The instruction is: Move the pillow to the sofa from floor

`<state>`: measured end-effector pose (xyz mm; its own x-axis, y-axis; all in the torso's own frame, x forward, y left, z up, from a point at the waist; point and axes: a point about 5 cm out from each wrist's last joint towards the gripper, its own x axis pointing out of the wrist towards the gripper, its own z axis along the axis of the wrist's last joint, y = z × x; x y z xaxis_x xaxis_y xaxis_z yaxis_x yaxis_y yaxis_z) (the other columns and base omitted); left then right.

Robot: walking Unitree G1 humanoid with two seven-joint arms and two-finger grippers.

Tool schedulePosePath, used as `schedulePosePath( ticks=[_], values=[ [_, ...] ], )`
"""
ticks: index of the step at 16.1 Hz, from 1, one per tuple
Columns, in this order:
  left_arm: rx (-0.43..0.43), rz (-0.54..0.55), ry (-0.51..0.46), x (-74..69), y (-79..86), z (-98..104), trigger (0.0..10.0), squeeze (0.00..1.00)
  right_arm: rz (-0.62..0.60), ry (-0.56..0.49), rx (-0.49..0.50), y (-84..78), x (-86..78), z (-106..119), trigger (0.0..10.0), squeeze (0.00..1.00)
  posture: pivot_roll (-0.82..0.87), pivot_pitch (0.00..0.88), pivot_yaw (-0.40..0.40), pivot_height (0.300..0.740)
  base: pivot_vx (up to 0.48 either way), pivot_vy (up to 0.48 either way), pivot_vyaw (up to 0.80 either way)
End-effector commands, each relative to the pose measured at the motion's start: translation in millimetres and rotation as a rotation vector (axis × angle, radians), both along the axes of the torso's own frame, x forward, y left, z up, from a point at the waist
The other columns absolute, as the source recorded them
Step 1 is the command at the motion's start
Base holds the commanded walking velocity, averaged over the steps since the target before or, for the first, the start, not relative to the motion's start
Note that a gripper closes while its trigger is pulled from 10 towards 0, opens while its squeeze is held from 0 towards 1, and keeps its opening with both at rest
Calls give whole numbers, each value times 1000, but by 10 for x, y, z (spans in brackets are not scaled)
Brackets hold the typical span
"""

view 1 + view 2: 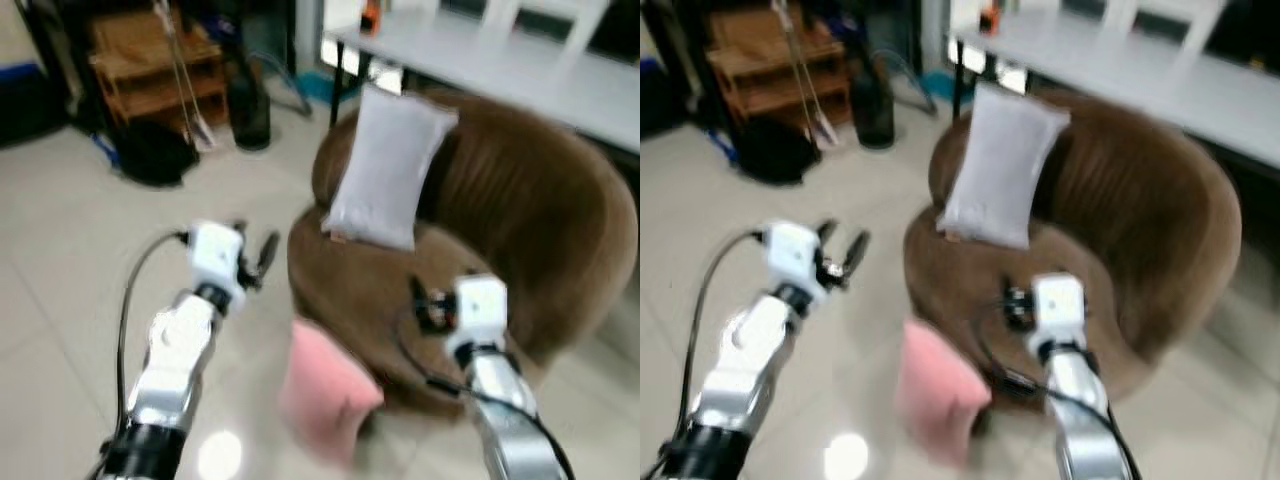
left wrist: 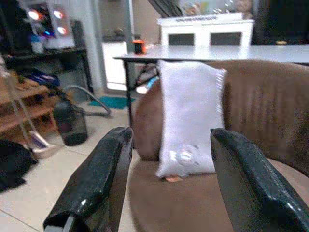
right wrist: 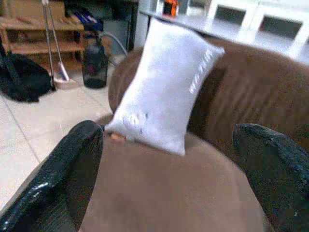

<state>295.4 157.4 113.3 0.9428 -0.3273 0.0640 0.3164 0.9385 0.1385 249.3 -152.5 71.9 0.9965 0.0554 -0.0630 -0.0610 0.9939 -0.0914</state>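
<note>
Count: two pillows, one sofa, one table, two grippers.

Far left: a wooden shelf unit stands against the wall, with a black bag on the floor in front of it and a dark canister just to its right. Bare tiled floor lies open between these items and the robot.

The left gripper is raised over that bare floor, to the left of the sofa's near-left edge. Its two fingers are spread wide with nothing between them; in the left wrist view the fingers frame the sofa and the white pillow.

The pink pillow stands on the floor, leaning against the near-left base of the sofa. It lies between the two arms, and neither gripper touches it.

The brown, round-backed sofa occupies the centre and right. A white pillow stands tilted against its left backrest, its lower edge on the seat. The seat cushion to the right of and nearer than the white pillow is uncovered.

The right gripper is held over the near edge of the seat. Its fingers are spread wide apart and hold nothing.

Far right: a white table runs behind the sofa's back.
</note>
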Motion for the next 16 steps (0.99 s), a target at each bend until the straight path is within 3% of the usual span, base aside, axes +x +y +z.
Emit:
schedulePosePath(
  ticks=[1,6,16],
  values=[
    [18,24,-7,6,95,20,10000,0,19,-25,24,83,38,63,10000,0,116,3,-38,740,439,0,0],
    [35,29,29,6,94,-53,10000,0,33,19,59,91,13,9,10000,0,115,2,-39,740,86,0,0],
    [-12,45,45,-138,134,-152,10000,0,61,20,114,88,-12,-11,10000,0,125,0,-66,640,0,0,0]
  ],
)
